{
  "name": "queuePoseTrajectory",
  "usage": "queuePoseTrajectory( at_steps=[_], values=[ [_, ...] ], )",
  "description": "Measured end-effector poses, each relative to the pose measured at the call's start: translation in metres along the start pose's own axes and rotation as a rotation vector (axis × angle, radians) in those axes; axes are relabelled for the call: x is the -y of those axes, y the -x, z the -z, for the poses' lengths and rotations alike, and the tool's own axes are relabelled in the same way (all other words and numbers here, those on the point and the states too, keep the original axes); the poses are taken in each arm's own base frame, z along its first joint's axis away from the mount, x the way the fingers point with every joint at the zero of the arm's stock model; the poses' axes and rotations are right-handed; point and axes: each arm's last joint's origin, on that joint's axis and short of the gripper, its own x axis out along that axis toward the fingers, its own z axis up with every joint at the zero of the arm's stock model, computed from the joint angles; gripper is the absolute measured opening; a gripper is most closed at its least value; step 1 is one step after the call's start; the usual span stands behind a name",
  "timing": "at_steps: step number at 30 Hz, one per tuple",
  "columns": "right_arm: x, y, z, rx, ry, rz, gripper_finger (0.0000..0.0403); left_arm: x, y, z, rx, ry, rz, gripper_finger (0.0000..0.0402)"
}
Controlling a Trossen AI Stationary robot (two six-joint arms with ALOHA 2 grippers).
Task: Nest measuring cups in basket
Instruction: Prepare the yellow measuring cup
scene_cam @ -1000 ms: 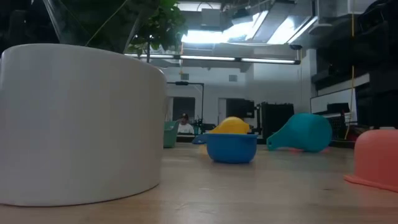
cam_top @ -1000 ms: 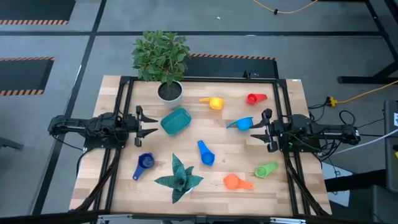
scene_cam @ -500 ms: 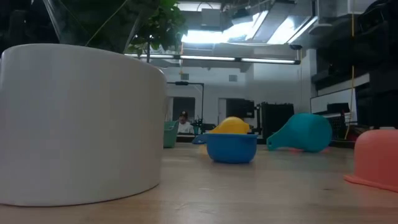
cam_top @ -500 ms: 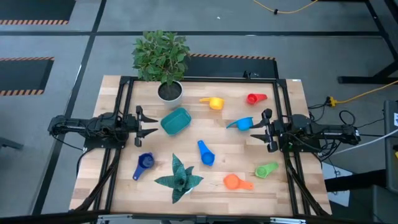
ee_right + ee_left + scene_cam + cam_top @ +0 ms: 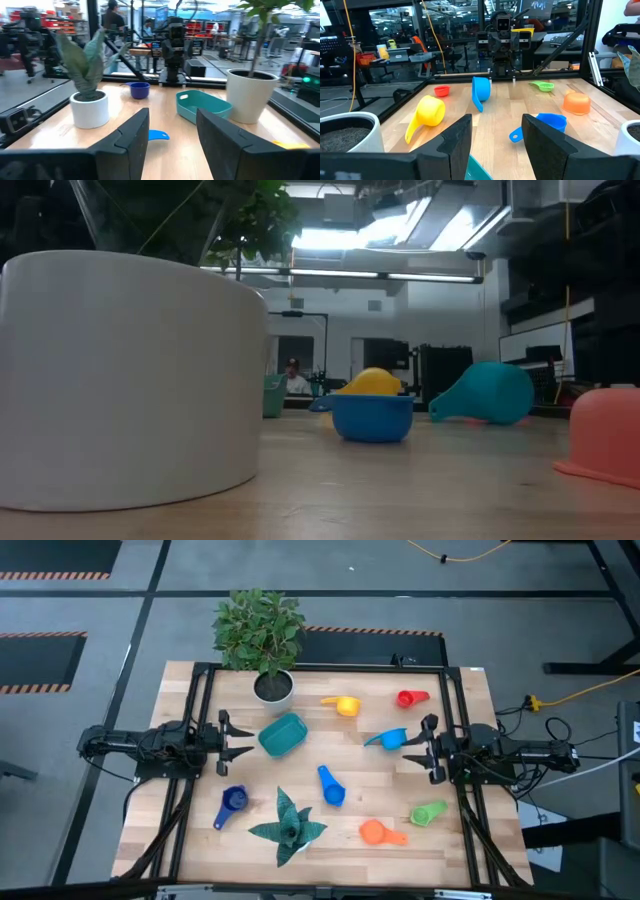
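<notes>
High view shows light, stiff plastic measuring cups (image 5: 333, 786) scattered around the teal basket (image 5: 282, 734) mid-counter, best pinched by handle or rim; left end effector (image 5: 240, 743) and right end effector (image 5: 414, 750) wait open.

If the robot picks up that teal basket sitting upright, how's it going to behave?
The teal basket looks like thin, stiff plastic and seems empty, so it is probably light. Sitting upright, it may slide or rock when nudged. The left pincer, open beside it, would likely grip the rim best.
</notes>
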Motion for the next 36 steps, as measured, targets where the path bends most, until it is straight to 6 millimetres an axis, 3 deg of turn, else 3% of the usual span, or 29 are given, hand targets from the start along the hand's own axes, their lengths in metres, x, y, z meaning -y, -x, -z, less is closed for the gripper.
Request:
queuePoseTrajectory(
  at_steps=[9,20,25,36],
  values=[
    [0.002,0.0,-0.008,0.089,-0.178,0.039,0.0169,0.0,0.0,0.0,0.0,0.0,0.0,0.0166],
    [0.007,0.004,-0.027,0.175,-0.187,0.144,0.0169,0.0,0.0,0.0,0.0,0.0,0.0,0.0166],
    [0.011,0.005,-0.049,0.121,-0.184,0.187,0.0169,0.0,0.0,0.0,0.0,-0.001,0.0,0.0166],
    [0.03,-0.012,-0.086,-0.228,-0.253,0.356,0.0169,0.0,0.0,0.0,0.0,-0.001,0.0,0.0166]
  ],
)
